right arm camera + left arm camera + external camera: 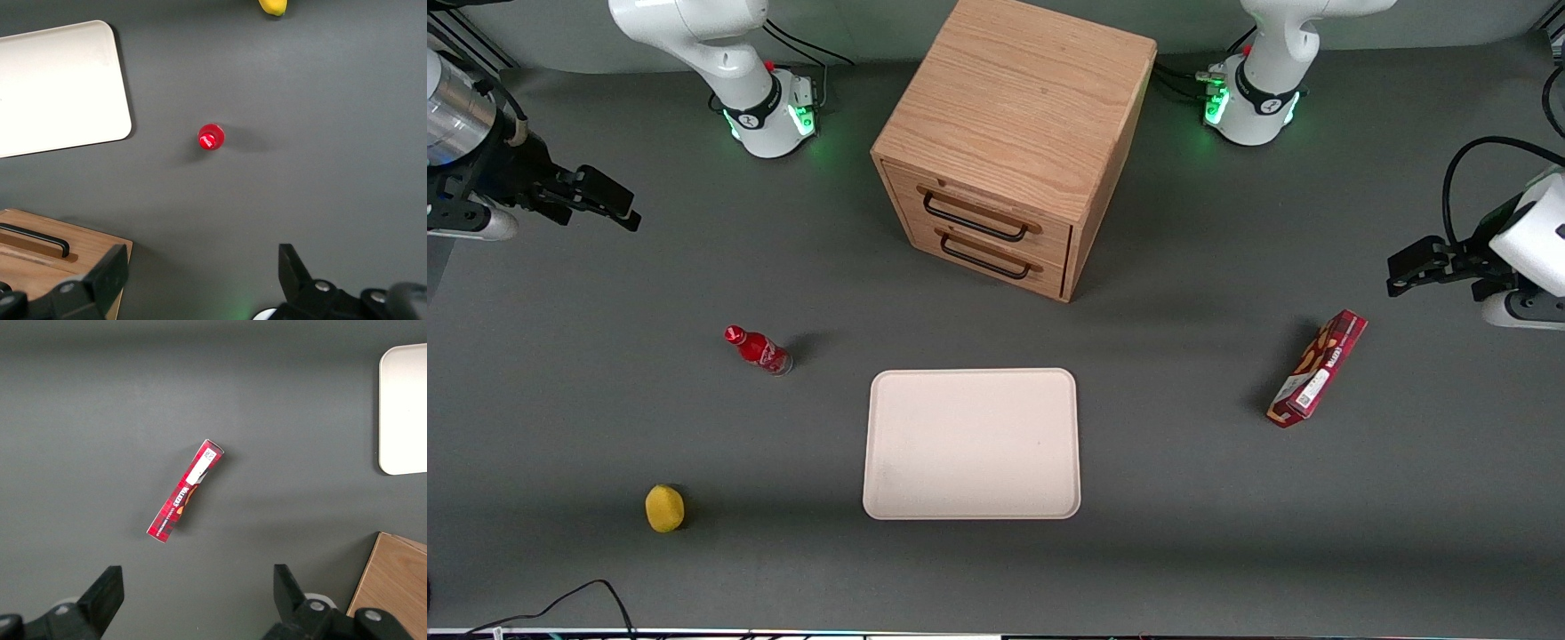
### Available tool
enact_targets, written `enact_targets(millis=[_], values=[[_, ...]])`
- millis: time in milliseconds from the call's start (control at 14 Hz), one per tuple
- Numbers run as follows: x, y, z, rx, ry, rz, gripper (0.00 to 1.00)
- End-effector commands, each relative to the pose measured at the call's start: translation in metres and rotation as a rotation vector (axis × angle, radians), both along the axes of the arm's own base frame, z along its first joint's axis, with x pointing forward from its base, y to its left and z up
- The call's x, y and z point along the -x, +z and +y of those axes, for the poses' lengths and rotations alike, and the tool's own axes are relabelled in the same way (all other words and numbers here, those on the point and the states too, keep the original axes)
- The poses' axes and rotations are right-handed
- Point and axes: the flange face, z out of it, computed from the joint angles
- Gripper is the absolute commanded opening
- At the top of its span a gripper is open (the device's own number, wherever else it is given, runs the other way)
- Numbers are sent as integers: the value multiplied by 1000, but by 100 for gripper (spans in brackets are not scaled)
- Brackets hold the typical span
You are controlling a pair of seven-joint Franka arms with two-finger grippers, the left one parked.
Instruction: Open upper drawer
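Note:
The oak cabinet [1014, 116] stands at the middle of the table's back, both drawers shut. The upper drawer [1049, 233] carries a thin black bar handle [974, 219]; the lower drawer [1040, 276] sits just under it with its own handle [985, 259]. My gripper [621, 206] hangs above the table toward the working arm's end, well apart from the cabinet, open and holding nothing. In the right wrist view the gripper [202, 267] spreads wide over bare table, with a corner of the cabinet [100, 250] and one black handle [33, 239] beside it.
A red bottle [758, 349] [211, 137] stands nearer the front camera than the gripper. A yellow lemon [664, 508] lies near the front edge. A cream tray [972, 443] lies in front of the drawers. A red box [1318, 368] [185, 491] lies toward the parked arm's end.

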Motion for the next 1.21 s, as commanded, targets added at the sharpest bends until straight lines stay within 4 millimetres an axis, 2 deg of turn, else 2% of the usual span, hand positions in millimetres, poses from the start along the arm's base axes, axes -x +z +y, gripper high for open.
enact_targets(millis=[0,286,357,429,571,643,786,1000,1143], values=[[0,3,-4,10,-22,25,100],[-6,23,8,2,10,-19,100],[-5,28,20,3,63,-31,100],[0,31,51,0,208,-40,100],[6,33,78,-3,369,-47,100],[11,28,96,-16,443,-31,100],[13,10,150,-100,650,6,100],[19,-34,221,-212,833,100,100],[19,-60,261,-286,892,136,100]])
